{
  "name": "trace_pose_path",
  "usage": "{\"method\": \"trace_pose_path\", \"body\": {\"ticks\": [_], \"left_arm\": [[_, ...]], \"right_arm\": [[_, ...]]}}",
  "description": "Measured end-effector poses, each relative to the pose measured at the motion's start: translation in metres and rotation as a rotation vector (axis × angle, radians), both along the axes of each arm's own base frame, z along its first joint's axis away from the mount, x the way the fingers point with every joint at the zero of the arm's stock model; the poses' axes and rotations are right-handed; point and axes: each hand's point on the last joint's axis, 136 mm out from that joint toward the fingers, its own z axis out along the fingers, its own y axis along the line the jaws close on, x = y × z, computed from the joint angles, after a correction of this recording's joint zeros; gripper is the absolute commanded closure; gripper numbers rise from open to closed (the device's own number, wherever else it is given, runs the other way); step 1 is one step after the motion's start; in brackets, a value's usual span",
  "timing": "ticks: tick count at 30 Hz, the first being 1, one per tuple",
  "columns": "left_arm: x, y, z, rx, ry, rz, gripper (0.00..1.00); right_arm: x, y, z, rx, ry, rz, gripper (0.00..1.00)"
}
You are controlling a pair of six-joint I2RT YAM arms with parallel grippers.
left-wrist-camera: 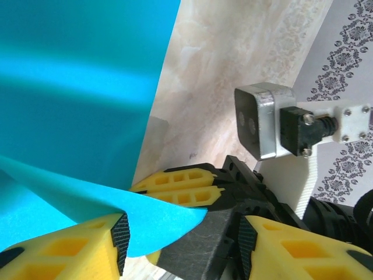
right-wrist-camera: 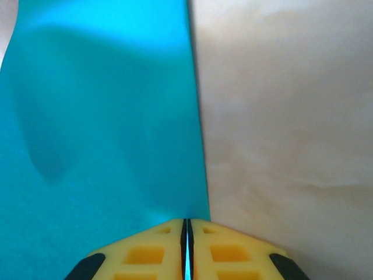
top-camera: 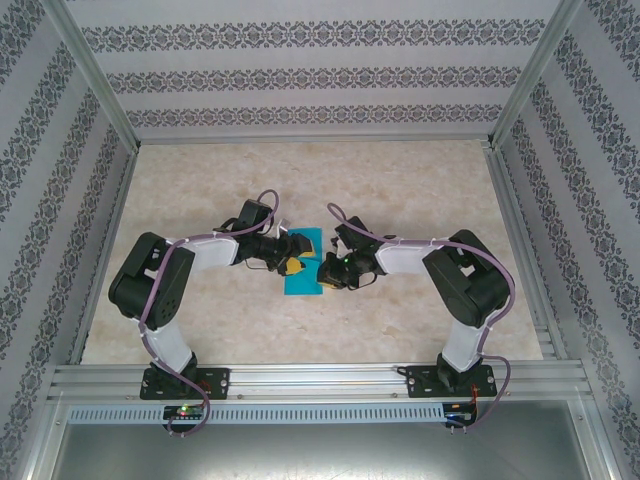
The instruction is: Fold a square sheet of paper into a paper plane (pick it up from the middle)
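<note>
- Teal sheet of paper (top-camera: 303, 286) lies mid-table on the pale marbled table (top-camera: 420, 190). The left gripper (top-camera: 290, 260) is at its left edge and the right gripper (top-camera: 329, 272) at its right, both low over it. From above, I cannot tell how either claw stands. With the two arms crowded this close, the fingers could knock together or drag the sheet askew.
- Left wrist view: the left gripper (left-wrist-camera: 182, 240) has its jaws apart. A lifted flap (left-wrist-camera: 87, 198) of the sheet of paper (left-wrist-camera: 76, 87) curls over one pad and into the gap. The right gripper (left-wrist-camera: 178, 186) is under that flap's edge just beyond. If the left claw shuts while the flap sits crooked, the crease would probably land off line, and such thin paper may crumple or slip off the pad.
- Right wrist view: the right gripper (right-wrist-camera: 186, 233) is slightly open over the sheet of paper (right-wrist-camera: 105, 146) at its right edge, with a teal sliver between the fingers. A hold there would be shallow, so a sideways pull could slide the edge free or tear it.
</note>
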Motion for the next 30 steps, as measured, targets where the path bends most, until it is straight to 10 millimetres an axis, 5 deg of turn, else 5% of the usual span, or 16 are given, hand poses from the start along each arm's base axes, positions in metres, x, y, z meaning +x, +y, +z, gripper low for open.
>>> {"method": "trace_pose_path", "body": {"ticks": [12, 30], "left_arm": [[-0.001, 0.002, -0.010, 0.020, 0.017, 0.008, 0.56], [-0.001, 0.005, -0.013, 0.039, 0.017, 0.015, 0.60]], "right_arm": [[0.029, -0.015, 0.057, 0.134, -0.156, -0.072, 0.67], [0.035, 0.005, 0.039, 0.244, -0.085, -0.093, 0.69]]}}
